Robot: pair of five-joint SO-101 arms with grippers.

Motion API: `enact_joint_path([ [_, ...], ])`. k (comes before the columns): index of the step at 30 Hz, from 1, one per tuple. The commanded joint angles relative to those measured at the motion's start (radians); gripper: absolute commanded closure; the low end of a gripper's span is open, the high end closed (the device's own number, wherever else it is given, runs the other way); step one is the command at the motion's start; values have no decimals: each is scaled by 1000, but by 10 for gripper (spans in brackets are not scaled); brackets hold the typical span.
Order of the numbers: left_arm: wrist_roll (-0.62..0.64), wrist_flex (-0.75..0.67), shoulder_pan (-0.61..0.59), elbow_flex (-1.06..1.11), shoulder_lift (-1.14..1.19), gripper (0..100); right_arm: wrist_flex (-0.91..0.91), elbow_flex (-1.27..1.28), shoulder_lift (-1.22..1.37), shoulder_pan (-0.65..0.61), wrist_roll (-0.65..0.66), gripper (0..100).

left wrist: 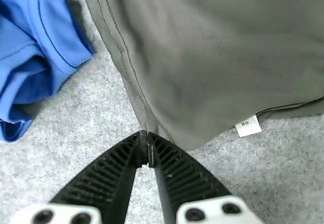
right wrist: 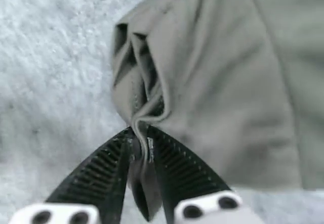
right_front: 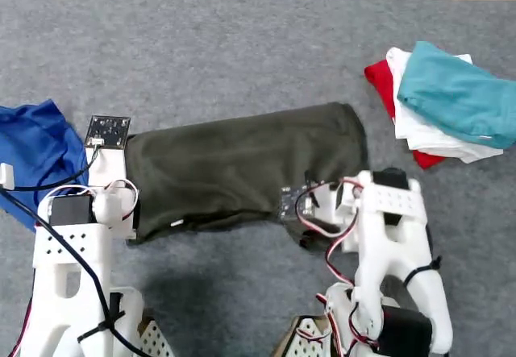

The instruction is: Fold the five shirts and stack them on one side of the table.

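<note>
As both arms (right_front: 71, 240) lean low, fingers (left wrist: 114, 171) pinch the olive shirt (right_front: 242, 163).

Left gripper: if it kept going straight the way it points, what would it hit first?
The olive shirt: the left gripper is shut on its hem, which runs on straight ahead. The blue shirt lies off to one side, so it would probably be missed.

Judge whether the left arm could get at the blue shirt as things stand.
Probably, but not at once. The blue shirt lies close beside the left hand, bare table between them, yet that hand is shut on the edge of the green shirt and would have to let go first.
</note>
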Motion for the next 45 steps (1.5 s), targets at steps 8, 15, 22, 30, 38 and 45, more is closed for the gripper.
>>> enact_joint_path([
  [8,-5,-5,-8,-5,-18,981,87,-329,39,-93,2,995],
  [15,-5,-5,-8,-9,-18,981,87,-544,237,-183,2,995],
  [22,-5,-9,-8,-9,-18,981,86,-797,475,-251,2,995],
  [30,-5,-11,-8,-9,-18,981,80,-1038,725,-283,-40,995],
  [38,-5,-12,-5,-9,-18,981,87,-1127,765,-274,-161,845],
  [45,-6,-12,-2,-9,-18,981,199,-1110,605,-252,-163,680],
])
